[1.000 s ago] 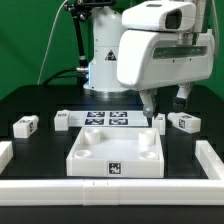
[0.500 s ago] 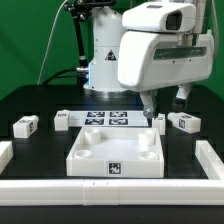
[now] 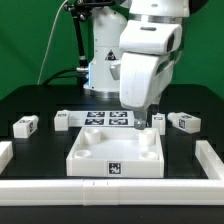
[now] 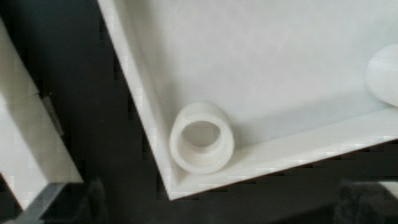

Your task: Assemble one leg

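Note:
Several small white legs with tags lie on the black table: one at the exterior view's far left (image 3: 26, 125), one by the marker board's left end (image 3: 62, 119), and two at the right (image 3: 160, 121) (image 3: 183, 121). The large white square tray (image 3: 90, 160) sits in front. My gripper (image 3: 142, 121) hangs low over the tray's front right corner, just left of the nearer right-hand leg. In the wrist view the tray's corner socket (image 4: 201, 137) lies below my gripper (image 4: 214, 215). Its dark fingertips (image 4: 68, 205) stand wide apart, open and empty. No leg shows in the wrist view.
The marker board (image 3: 108, 118) lies behind the tray. White rails border the table at the front (image 3: 110, 192), the left (image 3: 4, 152) and the right (image 3: 212, 157). The robot base (image 3: 100, 60) stands at the back.
The arm has swung toward the exterior view's left and turned. The gripper has moved a little way to low over the tray's front right corner.

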You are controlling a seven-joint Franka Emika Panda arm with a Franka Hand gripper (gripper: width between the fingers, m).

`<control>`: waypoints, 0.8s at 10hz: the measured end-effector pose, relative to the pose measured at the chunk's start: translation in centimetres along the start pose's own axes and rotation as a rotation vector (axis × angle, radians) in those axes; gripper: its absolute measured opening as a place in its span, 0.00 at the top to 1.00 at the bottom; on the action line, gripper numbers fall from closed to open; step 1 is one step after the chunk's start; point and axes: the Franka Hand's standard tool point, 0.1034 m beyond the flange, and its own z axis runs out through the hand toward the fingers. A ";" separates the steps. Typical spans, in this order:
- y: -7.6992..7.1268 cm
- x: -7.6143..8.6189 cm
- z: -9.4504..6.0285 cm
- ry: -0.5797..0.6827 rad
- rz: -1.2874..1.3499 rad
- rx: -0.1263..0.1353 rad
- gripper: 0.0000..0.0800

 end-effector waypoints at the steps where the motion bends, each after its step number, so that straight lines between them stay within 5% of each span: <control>1: 0.0 0.0 0.0 0.000 -0.001 0.000 0.19; 4: -0.5 -0.4 0.4 0.003 -0.116 -0.007 0.19; 6: -3.2 -1.1 1.2 0.009 -0.233 0.001 0.19; 8: -3.8 -1.4 1.4 0.008 -0.225 0.007 0.19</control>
